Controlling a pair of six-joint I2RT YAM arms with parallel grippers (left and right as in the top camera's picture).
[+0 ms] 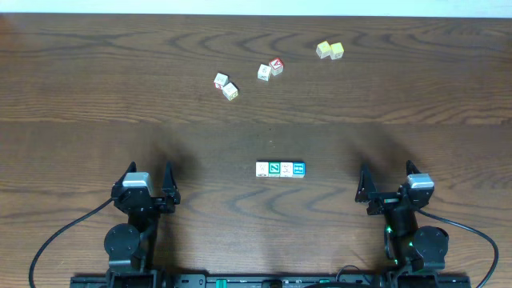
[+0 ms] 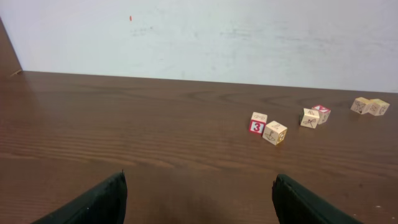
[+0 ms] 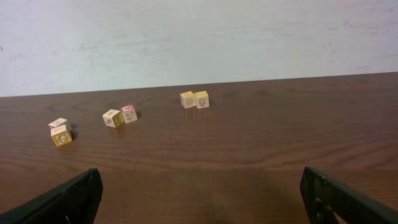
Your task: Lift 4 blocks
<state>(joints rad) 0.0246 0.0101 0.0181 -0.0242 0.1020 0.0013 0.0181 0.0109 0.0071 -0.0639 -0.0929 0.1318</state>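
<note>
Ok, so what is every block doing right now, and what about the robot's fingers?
Row of four blocks: side by side on the table, not lifted.
Yellow pair of blocks: resting at the far side, touching each other.
Pair with the red-topped block: resting, touching.
Pair with the red 3: resting, touching.
Left fingers: open, holding nothing.
Right fingers: open, holding nothing.

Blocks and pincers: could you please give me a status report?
Left pincer, right pincer open, empty. Four blocks in a row between them, untouched. Path clear.
</note>
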